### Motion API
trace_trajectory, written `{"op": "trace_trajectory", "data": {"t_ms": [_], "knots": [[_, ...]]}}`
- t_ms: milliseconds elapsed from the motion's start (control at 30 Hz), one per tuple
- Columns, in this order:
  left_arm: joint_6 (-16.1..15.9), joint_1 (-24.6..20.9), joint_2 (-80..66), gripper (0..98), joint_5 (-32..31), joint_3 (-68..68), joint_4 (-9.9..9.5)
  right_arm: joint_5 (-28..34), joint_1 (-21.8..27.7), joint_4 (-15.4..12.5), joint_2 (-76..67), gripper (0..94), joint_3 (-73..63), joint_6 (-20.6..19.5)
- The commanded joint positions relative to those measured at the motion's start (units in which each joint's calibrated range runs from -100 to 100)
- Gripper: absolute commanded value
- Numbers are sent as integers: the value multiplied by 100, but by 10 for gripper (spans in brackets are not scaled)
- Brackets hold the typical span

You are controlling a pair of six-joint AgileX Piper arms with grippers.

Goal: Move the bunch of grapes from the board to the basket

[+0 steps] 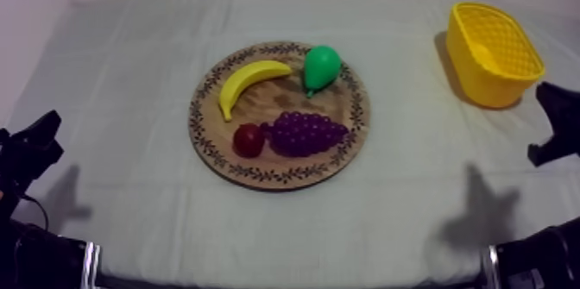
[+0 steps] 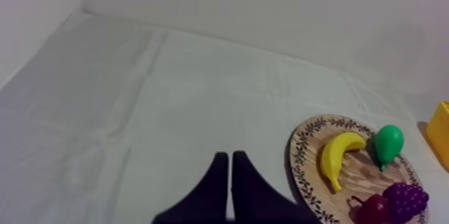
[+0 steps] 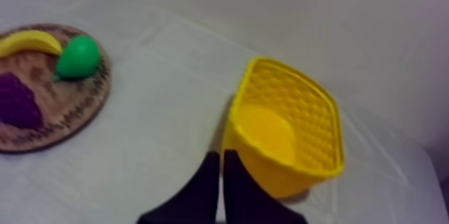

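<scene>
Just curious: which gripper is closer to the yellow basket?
Right. The right gripper sits beside the yellow basket; the left gripper is to the left of the wooden board.

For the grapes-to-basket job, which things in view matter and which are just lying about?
Belong to the job:
- bunch of grapes, lying on the wooden board
- yellow basket, standing apart from the board at the table's right

Just lying about, all on the board:
- banana
- pear
- small red fruit, right beside the grapes
</scene>
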Motion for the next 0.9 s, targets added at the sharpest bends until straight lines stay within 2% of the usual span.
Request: {"op": "trace_trajectory", "data": {"t_ms": [0, 200, 367, 533, 867], "knots": [[-1, 0, 0, 1, -5, -3, -3, 93, -240, 68, 809, 4, -819, -122], [-1, 0, 0, 1, -5, -3, -3, 474, -774, 361, 2345, 4, -2521, -445], [-2, 0, 0, 1, -5, -3, -3, 912, -1116, 453, 3565, 5, -3875, -544], [-2, 0, 0, 1, -5, -3, -3, 1356, -1383, 472, 4627, 6, -5065, -396], [-2, 0, 0, 1, -5, -3, -3, 2703, -1904, 398, 6232, 7, -6745, 283]]}}
